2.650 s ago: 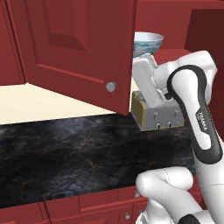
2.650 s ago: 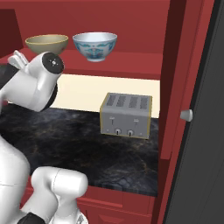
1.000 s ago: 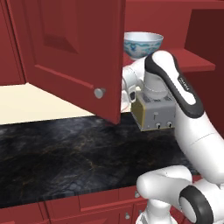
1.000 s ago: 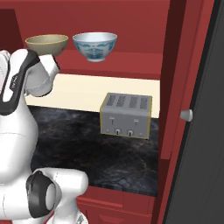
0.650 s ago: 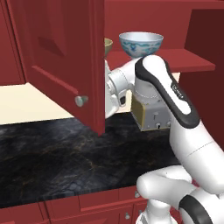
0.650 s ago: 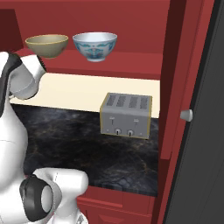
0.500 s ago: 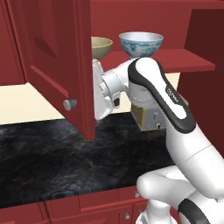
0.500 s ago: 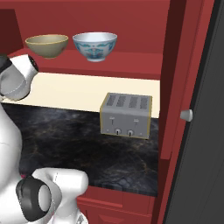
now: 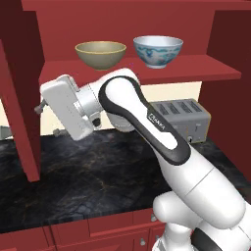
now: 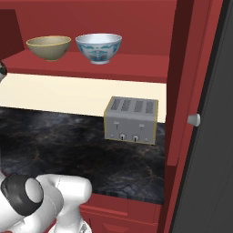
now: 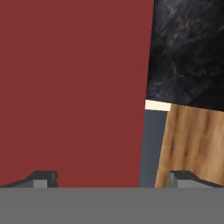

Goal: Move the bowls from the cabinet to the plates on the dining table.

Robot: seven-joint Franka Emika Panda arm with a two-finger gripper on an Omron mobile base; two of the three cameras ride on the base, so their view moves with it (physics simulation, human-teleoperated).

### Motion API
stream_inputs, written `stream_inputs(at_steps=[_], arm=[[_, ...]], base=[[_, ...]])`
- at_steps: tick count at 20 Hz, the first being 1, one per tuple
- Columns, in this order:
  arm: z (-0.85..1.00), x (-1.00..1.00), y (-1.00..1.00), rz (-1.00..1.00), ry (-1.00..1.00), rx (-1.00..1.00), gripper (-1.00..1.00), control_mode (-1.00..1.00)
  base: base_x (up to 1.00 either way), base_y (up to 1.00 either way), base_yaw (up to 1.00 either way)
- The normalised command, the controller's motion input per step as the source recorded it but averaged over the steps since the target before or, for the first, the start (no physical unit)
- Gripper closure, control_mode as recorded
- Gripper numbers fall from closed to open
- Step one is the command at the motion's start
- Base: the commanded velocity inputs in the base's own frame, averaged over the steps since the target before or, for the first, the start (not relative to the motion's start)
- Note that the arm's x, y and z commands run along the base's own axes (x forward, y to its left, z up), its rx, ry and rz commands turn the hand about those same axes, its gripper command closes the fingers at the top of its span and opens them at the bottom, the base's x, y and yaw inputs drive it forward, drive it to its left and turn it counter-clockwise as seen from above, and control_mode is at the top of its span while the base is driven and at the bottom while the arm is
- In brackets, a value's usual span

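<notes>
— Looking into the cabinet [image 9: 122,29], where do the bowls sit?

— Both stand upright on its red shelf [image 9: 196,66]: the olive-tan bowl [image 9: 100,54] to the left, the white bowl with blue pattern [image 9: 158,51] just beside it on the right, close but apart. From the right base view the olive-tan one [image 10: 48,47] and the patterned one [image 10: 98,48] show in the same order.

— And the claw?

— The claw [image 11: 111,177] is spread wide, nothing between its tips; one fingertip [image 11: 41,178] shows low on the left, the other low on the right. It faces the flat red door [image 11: 74,87] close up. In the left base view the white hand is below the shelf, by the open door's edge [image 9: 24,98].

— What else is on the counter [image 9: 98,171]?

— A silver toaster [image 10: 132,119] stands on the black marbled top, below the shelf, partly behind the arm in the left base view.
</notes>
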Motion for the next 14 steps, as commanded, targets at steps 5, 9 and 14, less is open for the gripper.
stream_inputs(at_steps=[5,9,14], arm=[[-0.03,0.0,0.31,-0.02,-0.04,-0.08,-1.0,-1.0],[0.0,0.0,0.04,0.0,0.0,-0.02,-1.0,-1.0],[0.08,0.0,-0.37,0.0,0.0,0.02,-1.0,-1.0]], base=[[0.0,0.0,0.0],[0.0,0.0,0.0],[0.0,0.0,0.0]])
